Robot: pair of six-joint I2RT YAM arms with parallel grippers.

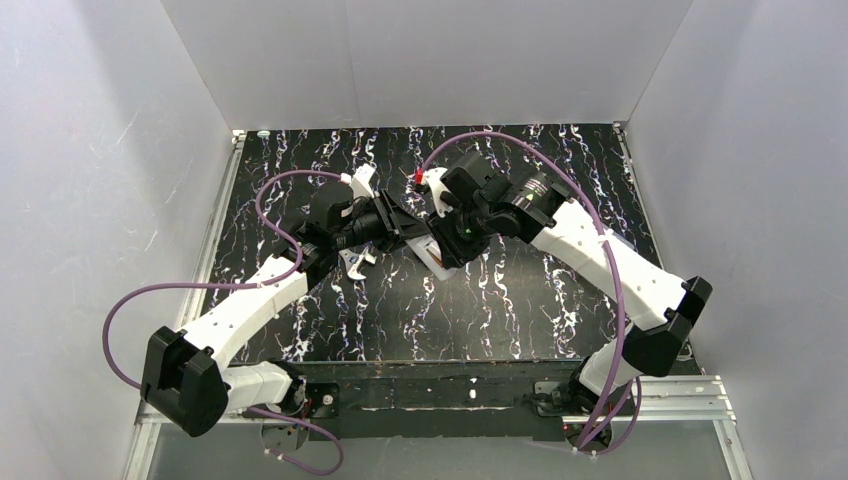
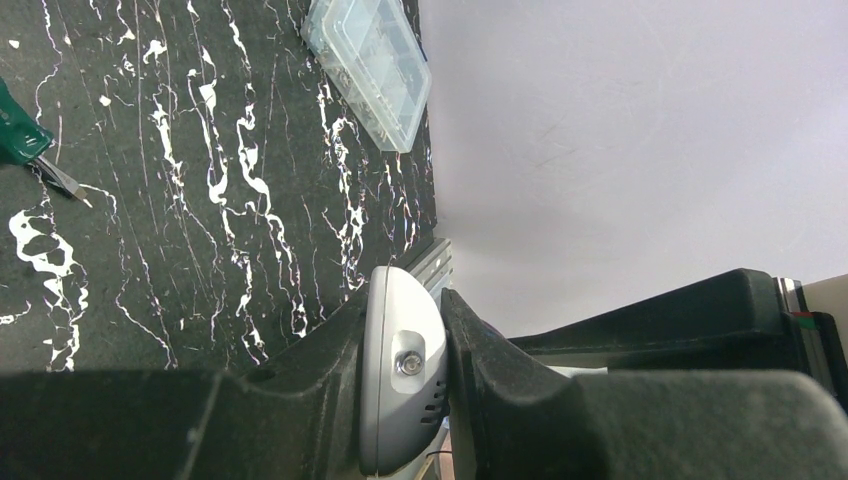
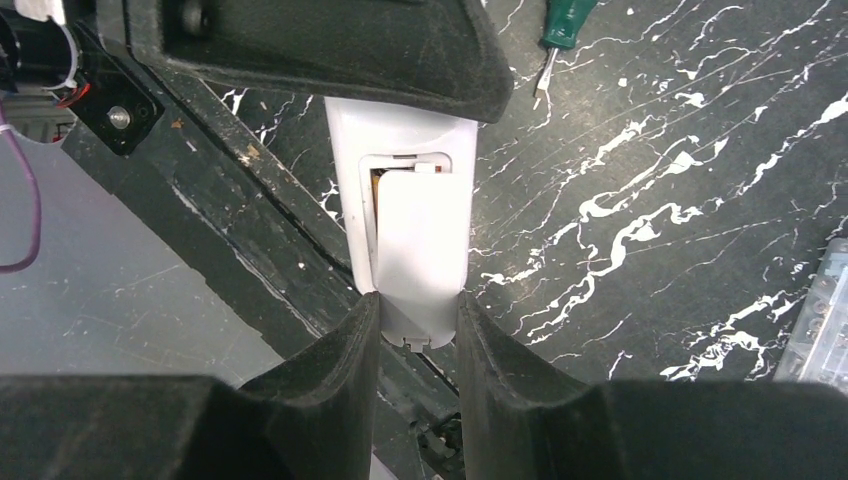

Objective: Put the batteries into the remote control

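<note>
1. Found the right gripper [image 3: 417,300] clenched on the near end of the battery cover of the small white rectangular plastic remote control [image 3: 400,130], one black padded finger [image 3: 330,360] pressed to each long side. Apparently held off the black, white-veined table [image 3: 650,200].
2. Found the left gripper [image 2: 405,320] shut tight across the remote's far end, pinching the thin way, face to back. In the right wrist view, saw its dark finger capping that far end.
3. Traced the long axis straight out from between the right fingers, away from that wrist, to the left fingers. Judged neither arm nearer, one having the cover, the other the remote.
4. Saw the back turned toward the right wrist, battery recess on that side. Saw the small white plastic cover piece [image 3: 415,250] lying over the recess along the same axis, with a gap showing at the end farther from the right fingers and a tab deep between them.
5. Glimpsed a sliver of orange in that gap, judged to be one slim orange cylindrical battery [image 3: 380,183] seated. Could not tell about a second.
6. Judged the coming move a slide of the cover along the axis, away from the right fingers toward the left ones, until the gap closes. Right fingers flanking the cover and pinching it.
7. Noted a green-handled screwdriver [image 3: 565,25] beyond and right of the right fingers, and a clear plastic compartment box [image 2: 370,65] well ahead of the left fingers.
</note>
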